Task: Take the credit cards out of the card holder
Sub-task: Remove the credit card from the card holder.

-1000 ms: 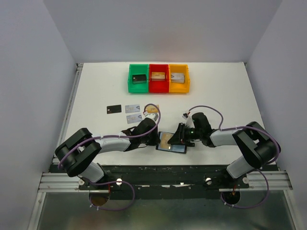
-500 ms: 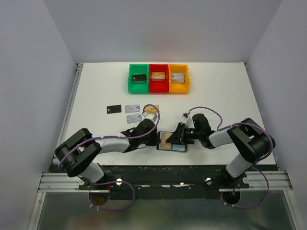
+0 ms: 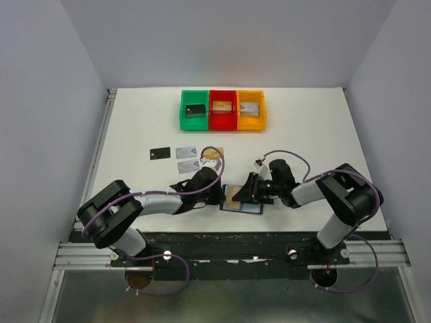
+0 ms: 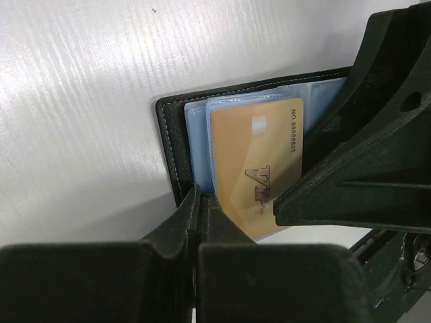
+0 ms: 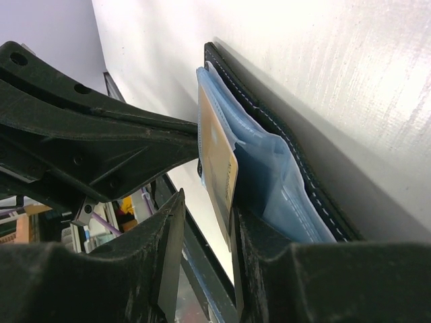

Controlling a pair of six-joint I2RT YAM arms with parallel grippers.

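The card holder (image 3: 241, 200) lies open near the front edge, black outside with blue-grey sleeves (image 4: 199, 128). A tan-gold credit card (image 4: 254, 161) sticks out of a sleeve; it also shows edge-on in the right wrist view (image 5: 219, 165). My left gripper (image 4: 199, 202) is shut on the holder's near-left edge (image 3: 220, 195). My right gripper (image 5: 205, 222) is open, its jaws standing either side of the tan-gold card, which lies against one finger (image 5: 256, 235). A black card (image 3: 159, 153) and two silver-grey cards (image 3: 186, 153) (image 3: 186, 165) lie on the table to the left.
Green (image 3: 195, 110), red (image 3: 223, 110) and yellow (image 3: 250, 109) bins stand in a row at the back, each with a block inside. The left arm's cable loops over a tan object (image 3: 212, 157). The table's front edge runs just below the holder.
My right arm has drawn in slightly toward the holder. The left gripper and the holder have stayed in place.
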